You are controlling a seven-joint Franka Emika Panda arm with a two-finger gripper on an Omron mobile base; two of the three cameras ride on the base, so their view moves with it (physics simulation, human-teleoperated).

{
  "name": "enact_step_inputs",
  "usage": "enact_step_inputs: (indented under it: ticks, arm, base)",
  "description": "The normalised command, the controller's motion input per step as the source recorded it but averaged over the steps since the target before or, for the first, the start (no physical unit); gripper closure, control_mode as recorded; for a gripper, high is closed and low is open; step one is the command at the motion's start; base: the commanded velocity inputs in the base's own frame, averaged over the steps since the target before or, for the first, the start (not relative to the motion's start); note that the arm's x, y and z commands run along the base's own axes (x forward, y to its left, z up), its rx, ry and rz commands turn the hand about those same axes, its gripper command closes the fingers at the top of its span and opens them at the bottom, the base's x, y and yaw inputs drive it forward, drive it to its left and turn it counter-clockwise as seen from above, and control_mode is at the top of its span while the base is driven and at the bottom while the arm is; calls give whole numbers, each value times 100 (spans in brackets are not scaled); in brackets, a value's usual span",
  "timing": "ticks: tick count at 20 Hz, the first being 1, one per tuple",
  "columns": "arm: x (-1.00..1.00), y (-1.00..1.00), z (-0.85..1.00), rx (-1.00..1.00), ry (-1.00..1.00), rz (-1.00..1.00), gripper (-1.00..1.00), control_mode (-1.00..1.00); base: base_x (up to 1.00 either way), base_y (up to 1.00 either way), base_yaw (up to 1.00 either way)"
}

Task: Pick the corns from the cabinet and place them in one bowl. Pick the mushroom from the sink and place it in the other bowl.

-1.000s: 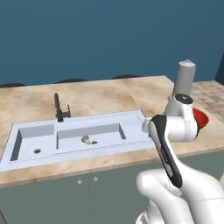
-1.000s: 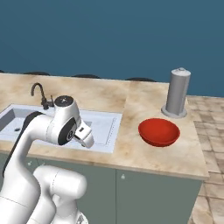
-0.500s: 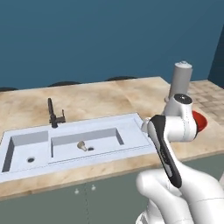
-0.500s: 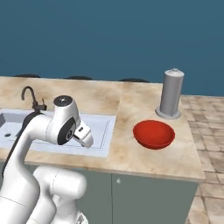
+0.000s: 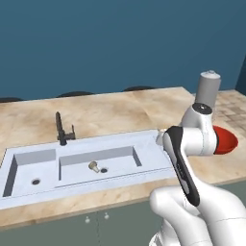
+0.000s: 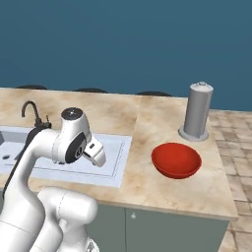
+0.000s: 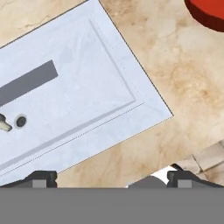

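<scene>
The mushroom, a small beige lump, lies in the right basin of the pale sink, beside the round drain. It also sits at the left edge of the hand view as mushroom. My gripper hovers open over the sink's right rim, with nothing between its fingertips. My gripper hangs from the bent arm. The red bowl stands on the counter right of the sink and looks empty. The corns and the tan bowl are out of view.
A black curved tap rises behind the sink. A tall grey cylinder stands on the counter behind the red bowl. The tan stone counter ends close to the right of the bowl, with tiled floor beyond.
The whole picture has shifted a little in both base views, so the base has moved. The arm keeps its pose, and the mushroom and bowl have not moved on their own.
</scene>
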Motion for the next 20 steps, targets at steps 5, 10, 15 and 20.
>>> enact_step_inputs:
  ticks: [5, 10, 15, 20]
  arm:
    - [0, 0, 0, 0, 0, 0, -100, 100]
    - [0, 0, 0, 0, 0, 0, -100, 100]
    - [0, 0, 0, 0, 0, 0, -100, 100]
    - [0, 0, 0, 0, 0, 0, -100, 100]
  base:
    - [37, -2, 20]
    - [45, -8, 16]
    - [43, -7, 13]
    - [14, 0, 2]
